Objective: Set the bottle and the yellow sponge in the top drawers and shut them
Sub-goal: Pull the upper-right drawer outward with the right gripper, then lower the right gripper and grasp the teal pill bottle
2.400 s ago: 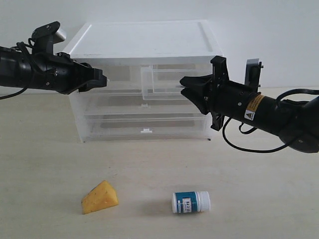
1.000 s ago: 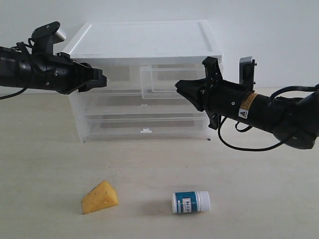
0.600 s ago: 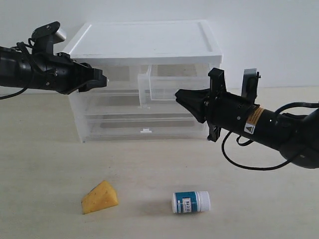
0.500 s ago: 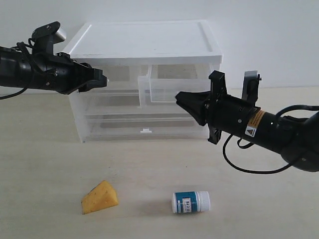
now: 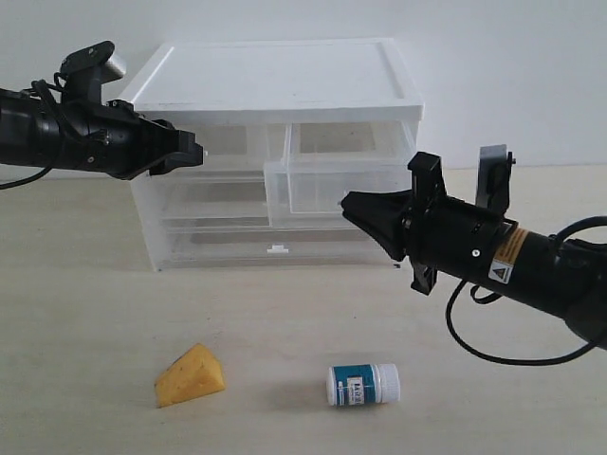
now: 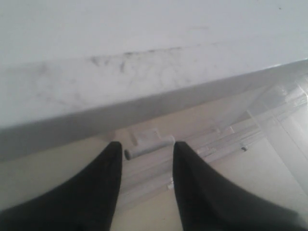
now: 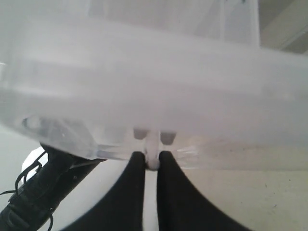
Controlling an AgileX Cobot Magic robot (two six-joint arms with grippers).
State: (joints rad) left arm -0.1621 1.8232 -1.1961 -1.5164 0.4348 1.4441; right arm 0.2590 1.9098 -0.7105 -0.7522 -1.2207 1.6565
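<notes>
Right top drawer [image 5: 332, 185] sits partway out of the cabinet [image 5: 275, 85] — your right gripper [image 7: 152, 161] is pinched tight on its tab handle [image 7: 153, 153]. Pull straight and level so the thin tab doesn't slip out. Left gripper [image 6: 147, 144] has its jaws apart around the left drawer's tab [image 6: 149, 147], not clamped. Bottle [image 5: 363, 385] and yellow sponge [image 5: 190, 375] lie on the table [image 5: 95, 313], well in front of the cabinet — neither is in a drawer yet.
</notes>
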